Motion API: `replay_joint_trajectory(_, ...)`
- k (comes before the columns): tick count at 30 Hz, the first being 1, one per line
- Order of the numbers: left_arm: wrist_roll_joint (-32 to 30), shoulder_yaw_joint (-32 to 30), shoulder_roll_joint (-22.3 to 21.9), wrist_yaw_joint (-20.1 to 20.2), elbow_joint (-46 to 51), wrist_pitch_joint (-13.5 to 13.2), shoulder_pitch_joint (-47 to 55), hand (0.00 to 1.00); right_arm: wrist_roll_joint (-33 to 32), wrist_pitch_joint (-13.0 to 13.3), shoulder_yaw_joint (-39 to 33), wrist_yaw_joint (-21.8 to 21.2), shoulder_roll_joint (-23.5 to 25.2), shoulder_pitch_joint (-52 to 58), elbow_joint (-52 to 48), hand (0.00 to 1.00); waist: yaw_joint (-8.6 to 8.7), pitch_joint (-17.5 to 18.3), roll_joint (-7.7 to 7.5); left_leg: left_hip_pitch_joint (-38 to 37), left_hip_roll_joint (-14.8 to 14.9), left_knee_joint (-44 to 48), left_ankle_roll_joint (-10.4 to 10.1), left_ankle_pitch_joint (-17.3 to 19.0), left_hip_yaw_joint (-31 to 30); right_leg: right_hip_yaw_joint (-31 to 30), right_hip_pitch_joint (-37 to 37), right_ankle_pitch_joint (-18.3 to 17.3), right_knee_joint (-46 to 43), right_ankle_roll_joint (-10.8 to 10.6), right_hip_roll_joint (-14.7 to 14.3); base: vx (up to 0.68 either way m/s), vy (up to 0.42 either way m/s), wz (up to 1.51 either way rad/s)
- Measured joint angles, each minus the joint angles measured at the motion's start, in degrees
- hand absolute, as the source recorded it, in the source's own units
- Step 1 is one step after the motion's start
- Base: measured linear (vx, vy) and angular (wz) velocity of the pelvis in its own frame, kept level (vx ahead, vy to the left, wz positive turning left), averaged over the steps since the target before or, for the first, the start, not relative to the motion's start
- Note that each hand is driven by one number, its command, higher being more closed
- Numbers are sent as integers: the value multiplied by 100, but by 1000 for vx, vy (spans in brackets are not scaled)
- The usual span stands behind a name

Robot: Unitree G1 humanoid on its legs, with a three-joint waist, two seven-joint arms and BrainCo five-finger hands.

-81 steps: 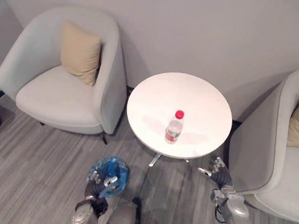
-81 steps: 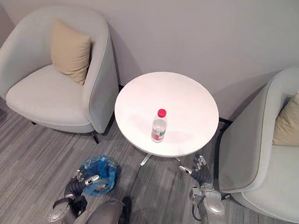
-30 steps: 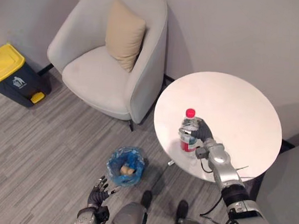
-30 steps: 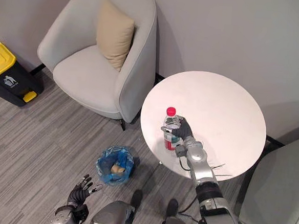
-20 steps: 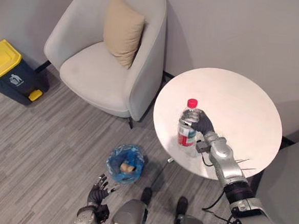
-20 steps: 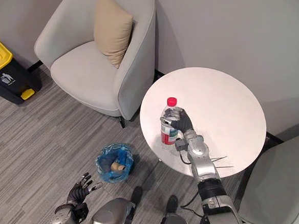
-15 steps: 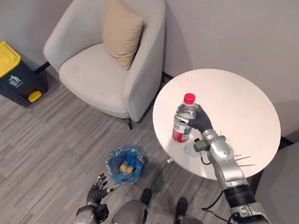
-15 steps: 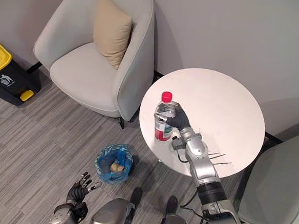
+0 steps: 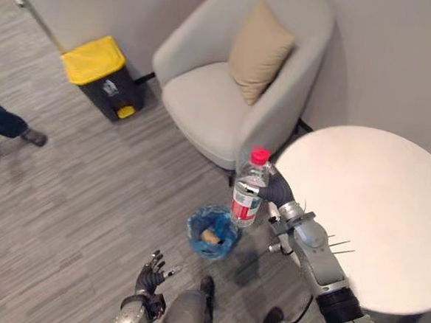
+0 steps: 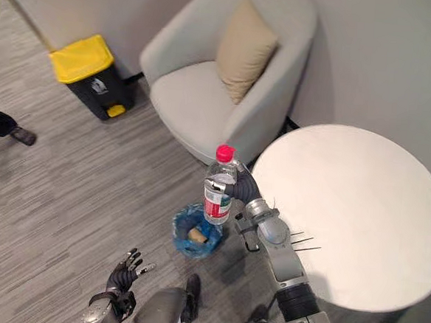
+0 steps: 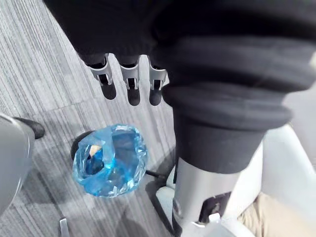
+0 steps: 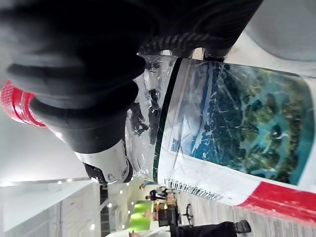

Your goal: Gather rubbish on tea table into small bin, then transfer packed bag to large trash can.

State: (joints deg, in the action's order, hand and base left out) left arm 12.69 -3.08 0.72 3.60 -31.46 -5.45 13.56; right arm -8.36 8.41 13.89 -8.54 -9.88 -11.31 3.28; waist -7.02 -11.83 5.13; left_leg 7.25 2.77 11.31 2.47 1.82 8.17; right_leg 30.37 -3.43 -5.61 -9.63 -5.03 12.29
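The right robot hand point(image 9: 276, 189), curled round the bottle point(image 9: 247, 197), is carrying it clear of the table point(image 9: 374, 217) where it was standing; it is now hanging upright roughly over the bin point(image 9: 212, 234), so a drop looks near. The left robot hand point(image 9: 151, 274) is idling low, fingers spread

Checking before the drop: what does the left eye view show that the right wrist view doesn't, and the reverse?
Left eye view: the blue-bagged small bin on the floor, seen just below the bottle; the white table; the yellow-lidded trash can. Right wrist view: a finger curled on the bottle's clear wall beside the label. Both: the right hand gripping the bottle, red cap on.
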Motion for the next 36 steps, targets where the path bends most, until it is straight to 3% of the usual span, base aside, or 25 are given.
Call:
replay_joint_trajectory(2, 2, 36, 5, -2, -39, 1, 59, 0, 9, -3, 16, 16, 190, 5, 34, 100, -19, 4, -52, -30, -95, -20, -65, 35, -123, 100, -105, -7, -6, -93, 74, -17, 146, 42)
replay_joint_trajectory(4, 4, 98, 7, 2, -41, 6, 292, 0, 147, -8, 141, -16, 400, 11, 59, 100, -17, -40, -100, -7, -220, 452, -31, 441, -167, 70, -115, -284, -587, -248, 335, -10, 149, 15)
replay_joint_trajectory(5, 10, 104, 14, 1, -42, 6, 353, 0, 186, -8, 197, -16, 436, 12, 82, 100, -7, -63, -124, -20, -261, 638, -39, 612, -174, 12, -85, -427, -901, -228, 453, -28, 132, -1)
replay_joint_trajectory(7, 18, 118, 54, 4, -69, 0, 441, 0, 224, -7, 298, -23, 494, 20, 151, 100, -2, -86, -151, -3, -311, 1063, 42, 914, -228, -546, 235, -600, -1890, 128, 654, -45, 88, 11)
replay_joint_trajectory(8, 15, 147, 173, 0, -80, 0, 417, 0, 230, -5, 298, -20, 514, 29, 240, 100, 26, -108, -157, 12, -325, 1170, 77, 963, -367, -1145, 596, -679, -2459, 344, 603, -43, 31, 54)
replay_joint_trajectory(9, 14, 135, 222, -4, -84, -4, 364, 0, 258, -5, 317, -23, 568, 40, 316, 100, 73, -154, -181, 36, -342, 1169, 81, 962, -540, -1708, 803, -884, -2510, 191, 345, -26, 1, 63)
replay_joint_trajectory(12, 14, 82, 364, -12, -146, -5, 312, 0, 519, -5, 458, -73, 556, 57, 380, 100, 201, -193, -306, 136, -378, 1157, 33, 913, -986, -2769, 1108, -949, -1903, 69, -413, -5, -73, 78)
replay_joint_trajectory(13, 12, 129, 421, -8, -194, -7, 314, 0, 653, -6, 523, -148, 497, 64, 479, 100, 311, -140, -427, 244, -555, 1226, -16, 888, -1215, -2918, 1099, -785, -1382, 17, -505, 45, -133, 117)
replay_joint_trajectory(14, 11, 148, 435, -3, -240, -5, 263, 0, 680, -5, 518, -168, 441, 81, 492, 100, 378, -147, -432, 299, -633, 1316, -24, 888, -1344, -2882, 1061, -617, -1427, -4, -478, 78, -147, 131)
replay_joint_trajectory(16, 11, 213, 214, 2, -271, -17, 176, 0, 906, -6, 520, -176, 192, 1, 717, 100, 258, -164, -247, 468, -650, 1348, -126, 789, -1583, -2639, 1123, -676, -1491, 11, -461, 94, -127, 71)
replay_joint_trajectory(19, 15, 292, 218, -6, -264, -17, 55, 0, 1102, -6, 518, -174, 50, -183, 909, 100, 300, -326, -115, 849, -676, 1410, -328, 623, -1774, -2323, 1400, -716, -1665, 81, -425, 43, -99, 50)
replay_joint_trajectory(23, 29, 373, 224, -48, -156, -109, -390, 0, 1155, -5, 502, -70, -287, -827, 1355, 100, 302, -947, -93, 1106, -670, 1618, -429, 540, -1771, -2179, 1679, -874, -2212, 241, -372, -72, -92, 41)
replay_joint_trajectory(26, 142, 510, 260, -239, -232, -229, -858, 0, 1280, -2, 423, 214, -428, -1561, 1962, 100, 272, -1070, -32, 1855, -707, 1960, -510, 488, -1747, -2113, 2472, -1038, -2842, 318, -276, -190, -50, 25)
replay_joint_trajectory(31, 404, 618, 279, -545, -659, -283, -1645, 0, 1320, -5, 53, 780, -823, -2472, 2542, 100, 126, -1335, 265, 3104, -765, 2639, -539, 520, -1680, -2083, 3763, -1316, -3908, 395, -91, -287, -28, 24)
replay_joint_trajectory(34, 529, 566, 225, -696, -690, -293, -1941, 0, 1302, -10, -235, 1131, -915, -2780, 2533, 100, 89, -1452, 297, 3727, -668, 2946, -550, 514, -1492, -2097, 4417, -1351, -4181, 436, 41, -283, 0, 15)
replay_joint_trajectory(36, 586, 450, 142, -803, -601, -330, -2135, 0, 1290, -20, -451, 1470, -1008, -2906, 2256, 100, 3, -1566, 318, 4233, -564, 3565, -550, 769, -1448, -2129, 5022, -1370, -4646, 428, 74, -185, 31, -3)
